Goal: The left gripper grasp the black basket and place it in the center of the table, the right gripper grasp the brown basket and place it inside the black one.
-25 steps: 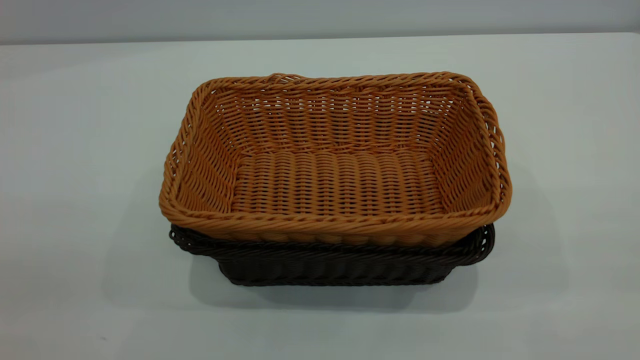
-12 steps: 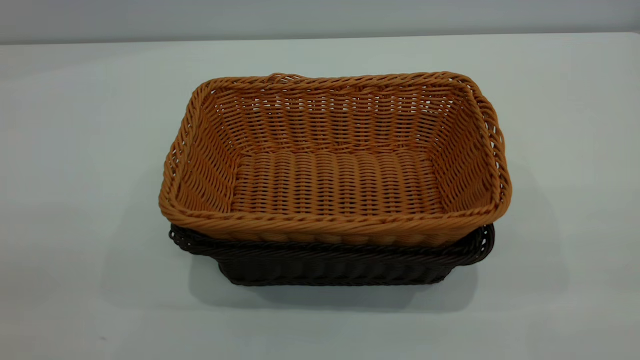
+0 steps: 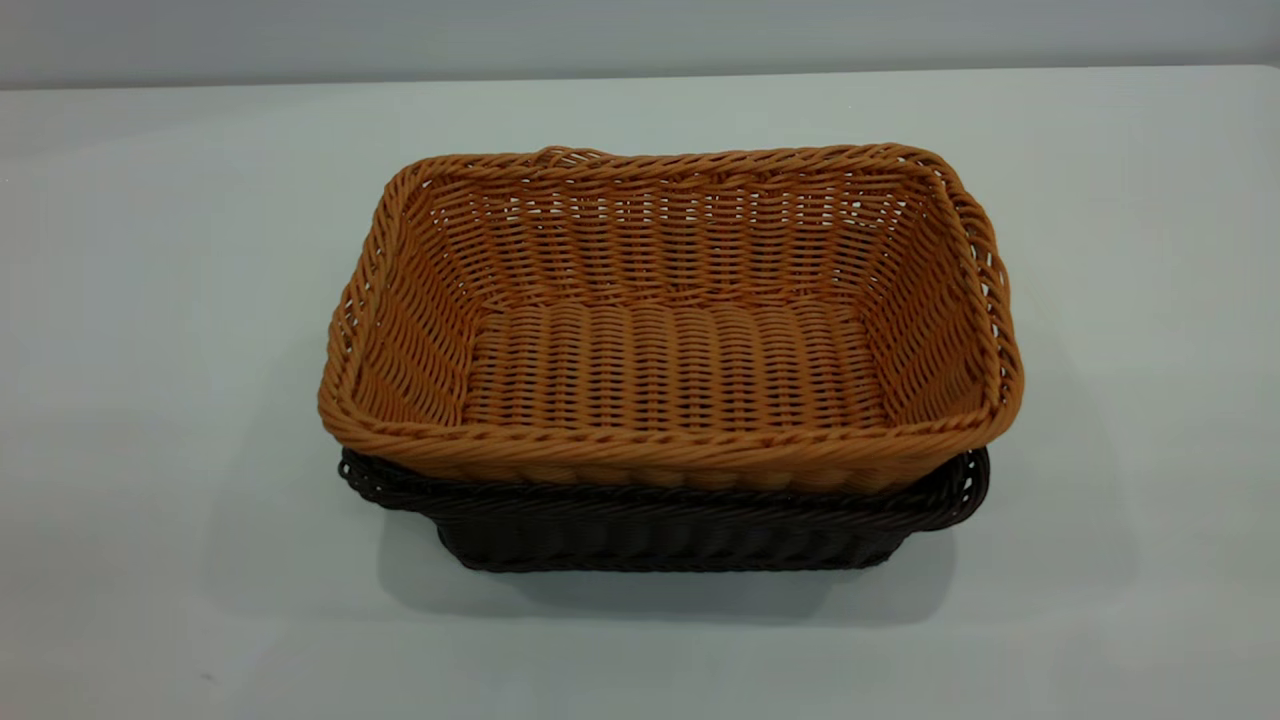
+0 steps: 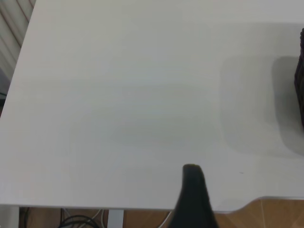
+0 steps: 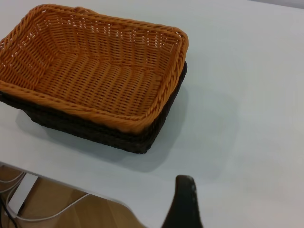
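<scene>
Brown basket nested inside black basket

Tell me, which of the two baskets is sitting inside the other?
The brown basket sits inside; it is the orange-tan one on top, its whole interior showing. The black basket holds it, with only its dark rim and lower wall showing beneath.

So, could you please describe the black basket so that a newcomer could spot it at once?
On the white table, two woven baskets sit nested mid-table. The black basket is the lower, outer one; only its dark rim and wall show beneath the brown basket sitting inside it.
</scene>
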You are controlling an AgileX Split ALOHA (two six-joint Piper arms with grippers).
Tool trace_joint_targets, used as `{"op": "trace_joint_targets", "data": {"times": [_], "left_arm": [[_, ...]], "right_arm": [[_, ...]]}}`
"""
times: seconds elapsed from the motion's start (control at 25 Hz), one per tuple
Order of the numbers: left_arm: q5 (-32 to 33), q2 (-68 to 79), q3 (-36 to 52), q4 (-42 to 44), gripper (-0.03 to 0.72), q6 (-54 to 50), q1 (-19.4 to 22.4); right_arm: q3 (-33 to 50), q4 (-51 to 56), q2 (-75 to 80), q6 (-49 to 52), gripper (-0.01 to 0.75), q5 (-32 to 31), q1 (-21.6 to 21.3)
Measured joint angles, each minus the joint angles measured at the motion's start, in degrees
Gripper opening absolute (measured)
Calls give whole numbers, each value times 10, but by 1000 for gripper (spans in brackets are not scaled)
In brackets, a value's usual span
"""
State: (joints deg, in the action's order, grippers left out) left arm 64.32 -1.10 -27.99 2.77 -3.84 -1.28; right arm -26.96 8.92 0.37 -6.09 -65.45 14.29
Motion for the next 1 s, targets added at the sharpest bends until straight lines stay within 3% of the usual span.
{"op": "trace_joint_targets", "data": {"times": [0.16, 0.52, 1.0], "left_arm": [[0, 0, 0, 0, 517, -1, 0], [0, 0, 0, 0, 517, -1, 0], [0, 0, 0, 0, 517, -1, 0]], "right_arm": [[0, 0, 0, 0, 541, 0, -16], [0, -44, -13, 39, 541, 0, -143], [0, -62, -13, 65, 541, 0, -150]]}}
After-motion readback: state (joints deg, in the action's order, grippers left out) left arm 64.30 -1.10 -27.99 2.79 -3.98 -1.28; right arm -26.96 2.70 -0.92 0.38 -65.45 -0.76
